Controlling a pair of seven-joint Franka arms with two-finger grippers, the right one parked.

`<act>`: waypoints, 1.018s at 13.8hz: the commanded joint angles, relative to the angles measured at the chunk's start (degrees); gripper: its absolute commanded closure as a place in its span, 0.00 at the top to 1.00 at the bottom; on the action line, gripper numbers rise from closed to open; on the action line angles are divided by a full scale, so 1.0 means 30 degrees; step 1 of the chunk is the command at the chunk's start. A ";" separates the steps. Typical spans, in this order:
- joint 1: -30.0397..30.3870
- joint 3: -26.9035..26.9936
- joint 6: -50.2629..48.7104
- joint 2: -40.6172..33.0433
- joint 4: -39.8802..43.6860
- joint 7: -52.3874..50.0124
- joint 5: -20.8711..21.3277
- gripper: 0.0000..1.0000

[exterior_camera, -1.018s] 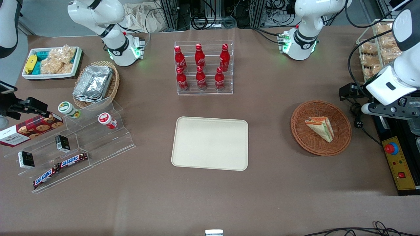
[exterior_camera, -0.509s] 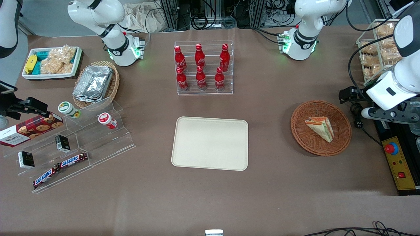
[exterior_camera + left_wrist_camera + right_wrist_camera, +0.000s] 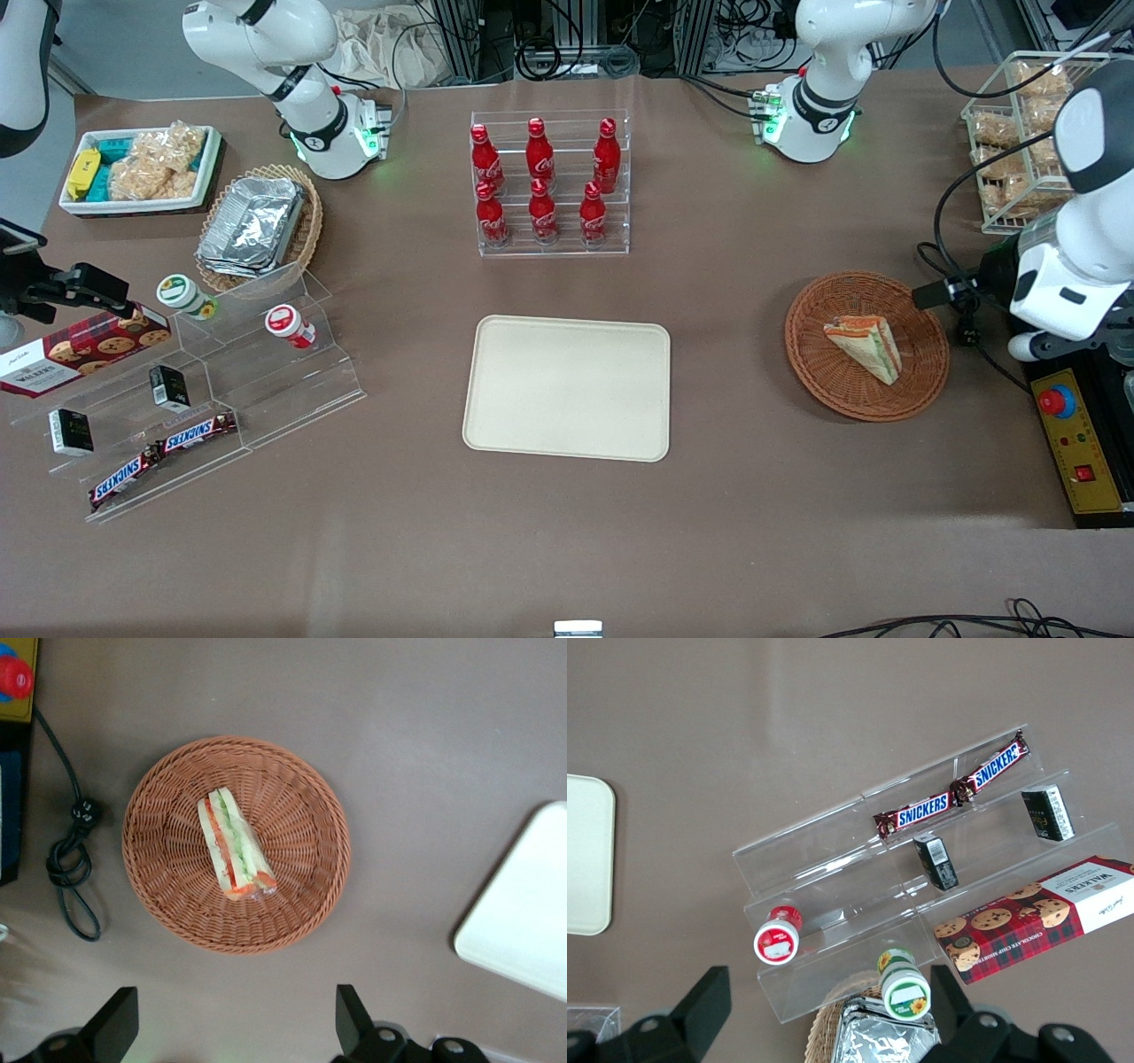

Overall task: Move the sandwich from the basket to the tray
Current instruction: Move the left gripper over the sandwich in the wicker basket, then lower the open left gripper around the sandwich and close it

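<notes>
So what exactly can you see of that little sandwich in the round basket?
The sandwich is a small triangular wedge of pale bread, with green, orange and red layers showing along its edge. It lies on its side inside the reddish-brown woven basket, touching only the weave. The gripper hangs open above, not touching it.

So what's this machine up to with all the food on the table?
It's meant to move the sandwich from the basket to the tray. Nothing has been picked up yet: the sandwich lies in the basket and the tray holds nothing. The working arm's tool hangs open above the table beside the basket, holding nothing.
</notes>
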 commanded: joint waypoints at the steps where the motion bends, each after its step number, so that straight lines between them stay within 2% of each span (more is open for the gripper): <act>1: 0.0066 0.0347 0.3072 -0.0929 -0.3386 -0.1876 0.0111 1.00; 4: 0.0066 0.0377 0.6736 -0.1370 -0.6641 -0.4951 0.0170 1.00; 7: 0.0066 0.0377 0.9989 -0.1196 -0.9045 -0.7823 0.0872 1.00; 14: 0.0095 0.1197 1.4181 -0.0640 -1.2153 -0.8183 0.1722 1.00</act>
